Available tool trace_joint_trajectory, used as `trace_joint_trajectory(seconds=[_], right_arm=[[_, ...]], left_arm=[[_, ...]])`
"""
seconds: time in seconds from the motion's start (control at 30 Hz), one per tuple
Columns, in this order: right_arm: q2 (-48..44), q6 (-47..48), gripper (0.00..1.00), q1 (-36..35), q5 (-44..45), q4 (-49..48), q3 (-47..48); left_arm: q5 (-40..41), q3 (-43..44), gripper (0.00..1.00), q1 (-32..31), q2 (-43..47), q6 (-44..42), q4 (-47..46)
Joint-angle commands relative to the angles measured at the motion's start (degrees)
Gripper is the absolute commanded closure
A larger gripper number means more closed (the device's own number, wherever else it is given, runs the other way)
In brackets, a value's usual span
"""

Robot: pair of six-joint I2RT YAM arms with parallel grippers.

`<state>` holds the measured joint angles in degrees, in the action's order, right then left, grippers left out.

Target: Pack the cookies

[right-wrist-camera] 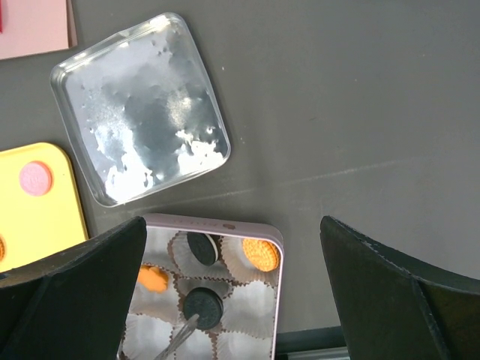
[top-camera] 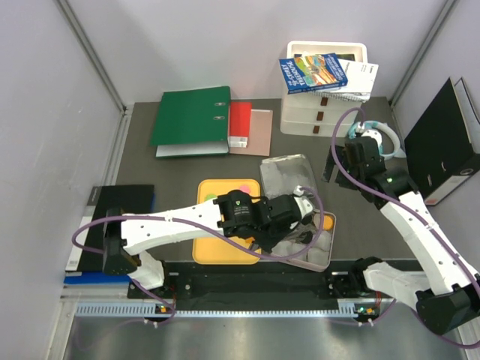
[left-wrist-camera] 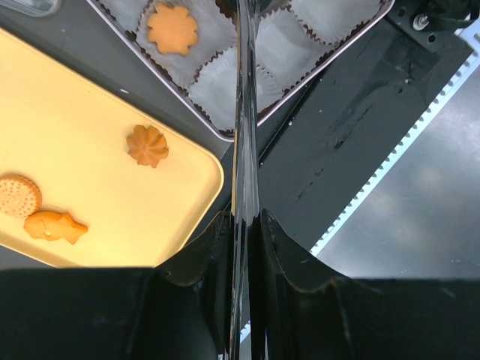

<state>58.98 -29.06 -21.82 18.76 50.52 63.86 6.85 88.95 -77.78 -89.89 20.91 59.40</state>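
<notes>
Fingers, left: we are seeing the left fingers (left-wrist-camera: 262,229) clenched on a thin clear tool (left-wrist-camera: 245,112), its long axis running straight out across the tin (left-wrist-camera: 225,137) rim.
Fingers, right: the right fingers (right-wrist-camera: 82,292) are hanging released, grasping nothing, well apart toward the tabletop (right-wrist-camera: 360,112)'s right edge.
Bearing: we are judging the left arm nearer; loose cookies (left-wrist-camera: 19,195) are lying on the yellow tray (left-wrist-camera: 112,90), left of the tool, the flower cookie (left-wrist-camera: 147,145) nearest.
Tray count: we are counting at least three orange, one pink, one green cookie (right-wrist-camera: 35,178).
Tin count: we are counting two black cookies (right-wrist-camera: 204,306), two orange, in paper cups (left-wrist-camera: 296,45).
</notes>
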Motion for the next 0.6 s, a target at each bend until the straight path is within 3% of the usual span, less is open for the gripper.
trace_joint_trajectory(seconds=[0.0, 0.33, 0.57], right_arm=[[-0.71, -0.74, 0.01, 0.55, -0.75, -0.95, -0.49], [-0.71, -1.00, 0.01, 0.55, -1.54, -0.34, -0.05], [-0.36, -1.09, 0.01, 0.55, -1.98, -0.60, 0.04]], left_arm=[[-1.75, -2.63, 0.92, -0.36, 1.03, 0.45, -4.98], [2.01, -5.10, 0.94, -0.36, 1.73, 0.54, -6.49], [6.24, 5.69, 0.92, -0.36, 1.47, -2.09, 0.54]])
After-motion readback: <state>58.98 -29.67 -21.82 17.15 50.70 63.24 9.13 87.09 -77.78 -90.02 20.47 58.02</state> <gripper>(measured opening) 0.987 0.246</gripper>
